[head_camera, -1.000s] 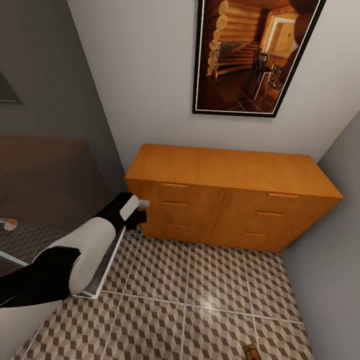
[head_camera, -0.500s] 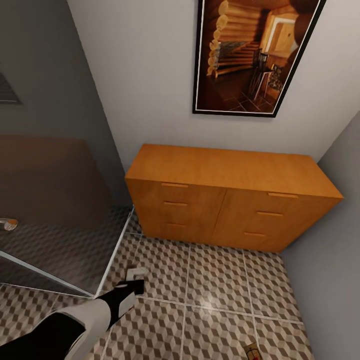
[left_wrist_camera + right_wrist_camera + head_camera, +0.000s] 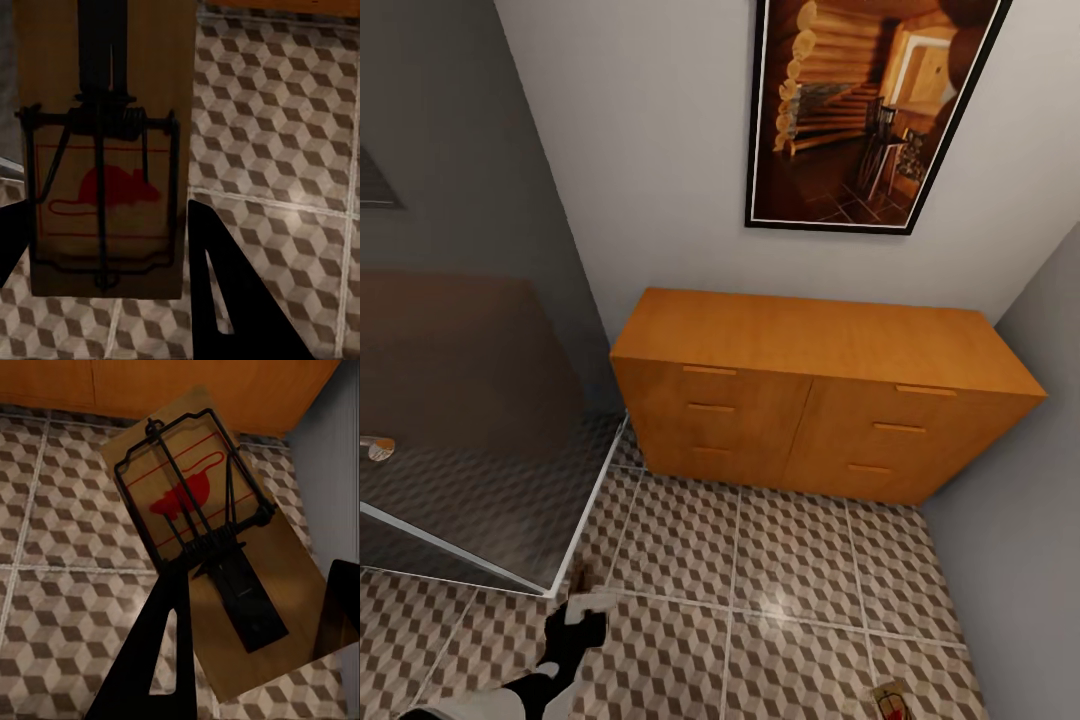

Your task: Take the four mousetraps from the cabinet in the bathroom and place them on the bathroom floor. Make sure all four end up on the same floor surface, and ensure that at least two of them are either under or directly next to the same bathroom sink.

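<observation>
Left pincer (image 3: 101, 247) gripping mousetrap (image 3: 101, 150), edges cropped

Head feed is evenly lit and sharp for me, one soft glare spot on the floor tiles (image 3: 775, 600), wide-angle stretch at the edges. Both wrist feeds are dimmer, with slightly soft close-ups and black silhouetted fingers (image 3: 161, 660).

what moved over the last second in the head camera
The left arm drew back from the cabinet corner, down across the floor toward the robot; its gripper is now low over the tiles. The mousetrap at the bottom edge shifted slightly right. Cabinet, picture and camera stayed put.
</observation>
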You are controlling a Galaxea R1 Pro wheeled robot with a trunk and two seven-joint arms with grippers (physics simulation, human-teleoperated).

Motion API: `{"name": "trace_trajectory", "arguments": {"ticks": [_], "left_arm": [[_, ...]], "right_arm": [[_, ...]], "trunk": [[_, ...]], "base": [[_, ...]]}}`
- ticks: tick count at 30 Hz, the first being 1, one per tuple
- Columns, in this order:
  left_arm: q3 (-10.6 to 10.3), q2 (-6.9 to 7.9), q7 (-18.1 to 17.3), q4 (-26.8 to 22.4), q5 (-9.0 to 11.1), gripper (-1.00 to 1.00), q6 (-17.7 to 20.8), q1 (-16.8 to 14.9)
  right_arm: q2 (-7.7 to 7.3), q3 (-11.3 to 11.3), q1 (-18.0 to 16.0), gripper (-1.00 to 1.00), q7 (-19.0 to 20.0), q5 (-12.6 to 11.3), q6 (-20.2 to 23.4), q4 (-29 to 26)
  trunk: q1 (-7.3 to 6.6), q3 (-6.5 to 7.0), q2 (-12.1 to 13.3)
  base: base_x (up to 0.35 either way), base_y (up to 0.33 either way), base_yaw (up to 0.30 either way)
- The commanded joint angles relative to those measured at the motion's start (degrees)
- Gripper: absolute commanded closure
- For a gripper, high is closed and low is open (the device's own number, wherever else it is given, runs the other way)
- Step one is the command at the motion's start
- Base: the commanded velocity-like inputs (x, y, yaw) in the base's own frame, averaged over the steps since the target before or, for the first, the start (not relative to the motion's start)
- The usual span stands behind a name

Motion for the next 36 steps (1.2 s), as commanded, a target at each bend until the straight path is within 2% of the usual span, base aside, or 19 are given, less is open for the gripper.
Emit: {"name": "trace_trajectory", "arguments": {"ticks": [1, 4, 6, 7, 8, 11, 13, 16, 18, 19, 24, 29, 32, 34, 35, 36], "left_arm": [[-0.56, 0.41, 0.02, 0.19, -0.20, 1.00, -2.21, 1.02], [-0.57, 1.63, -0.52, 0.23, -0.38, 1.00, -7.67, 3.93], [-0.57, 2.51, -0.65, 0.25, -0.41, 1.00, -10.98, 5.63], [-0.57, 2.75, -0.66, 0.26, -0.42, 1.00, -11.76, 6.05], [-0.57, 3.28, -0.69, 0.26, -0.43, 1.00, -13.21, 6.89], [-0.57, 4.98, -0.68, 0.27, -0.44, 1.00, -16.53, 9.38], [-0.57, 6.12, -0.66, 0.27, -0.44, 1.00, -18.07, 11.22], [-0.57, 8.56, -0.63, 0.27, -0.44, 1.00, -20.11, 12.71], [-0.57, 9.50, -0.59, 0.22, -0.44, 1.00, -21.33, 13.03], [-0.57, 9.48, -0.58, 0.19, -0.44, 1.00, -21.73, 13.11], [-0.57, 6.33, -0.43, 0.04, -0.52, 1.00, -22.19, 13.28], [-0.55, 4.64, -0.33, 0.04, -0.51, 1.00, -22.07, 13.33], [-0.50, 4.41, -0.16, 0.08, -0.46, 1.00, -22.03, 13.33], [-0.49, 4.38, -0.09, 0.08, -0.45, 1.00, -22.00, 13.32], [-0.48, 4.38, -0.07, 0.08, -0.45, 1.00, -21.97, 13.31], [-0.48, 4.38, -0.05, 0.09, -0.44, 1.00, -21.87, 13.32]], "right_arm": [[-0.52, 0.60, -0.02, 1.00, -0.39, -0.18, -0.08, -0.40], [-3.08, 0.50, -0.02, 1.00, -0.45, -0.26, -0.08, -2.63], [-5.48, 0.48, -0.02, 1.00, -0.47, -0.42, -0.08, -6.16], [-6.15, 0.47, -0.02, 1.00, -0.45, -0.47, -0.08, -7.34], [-7.55, 0.47, -0.02, 1.00, -0.41, -0.57, 1.08, -9.86], [-11.54, 0.46, -0.02, 1.00, 0.37, -0.71, 9.48, -17.83], [-13.83, 0.36, -0.02, 1.00, 2.30, -0.79, 14.10, -22.56], [-15.95, -0.36, -0.02, 1.00, 5.89, -0.90, 17.70, -26.43], [-16.28, -1.36, -0.02, 1.00, 7.22, -0.95, 18.31, -27.10], [-16.25, -1.69, -0.02, 1.00, 7.50, -0.89, 18.37, -27.22], [-16.12, -2.21, -0.02, 1.00, 7.91, -0.91, 18.42, -27.31], [-15.74, -2.26, -0.02, 1.00, 8.03, -1.82, 17.85, -27.02], [-14.42, -2.26, -0.02, 1.00, 8.14, -6.54, 17.13, -27.01], [-13.21, -2.19, -0.02, 1.00, 8.46, -13.13, 16.91, -27.01], [-12.69, -2.09, -0.02, 1.00, 8.95, -15.91, 16.84, -27.00], [-12.22, -2.03, -0.02, 1.00, 9.63, -17.68, 16.70, -26.99]], "trunk": [[0.03, -0.08, -0.10], [0.03, -0.08, -0.10], [0.03, -0.08, -0.10], [0.03, -0.08, -0.10], [0.03, -0.08, -0.10], [0.03, -0.08, -0.10], [0.03, -0.08, -0.10], [0.03, -0.08, -0.10], [0.03, -0.08, -0.10], [0.03, -0.08, -0.10], [0.03, -0.08, -0.10], [0.03, -0.08, -0.10], [0.03, -0.08, -0.10], [0.03, -0.08, -0.10], [0.03, -0.08, -0.10], [0.03, -0.08, -0.10]], "base": [[0.000, 0.000, 0.000], [0.000, 0.000, 0.000], [0.000, 0.000, 0.000], [0.000, 0.000, 0.000], [0.000, 0.000, 0.000], [0.000, 0.000, 0.000], [0.000, 0.000, 0.000], [0.000, 0.000, 0.000], [0.000, 0.000, 0.000], [0.000, 0.000, 0.000], [0.000, 0.000, 0.000], [0.000, 0.000, 0.000], [0.000, 0.000, 0.000], [0.000, 0.000, 0.000], [0.000, 0.000, 0.000], [0.000, 0.000, 0.000]]}}
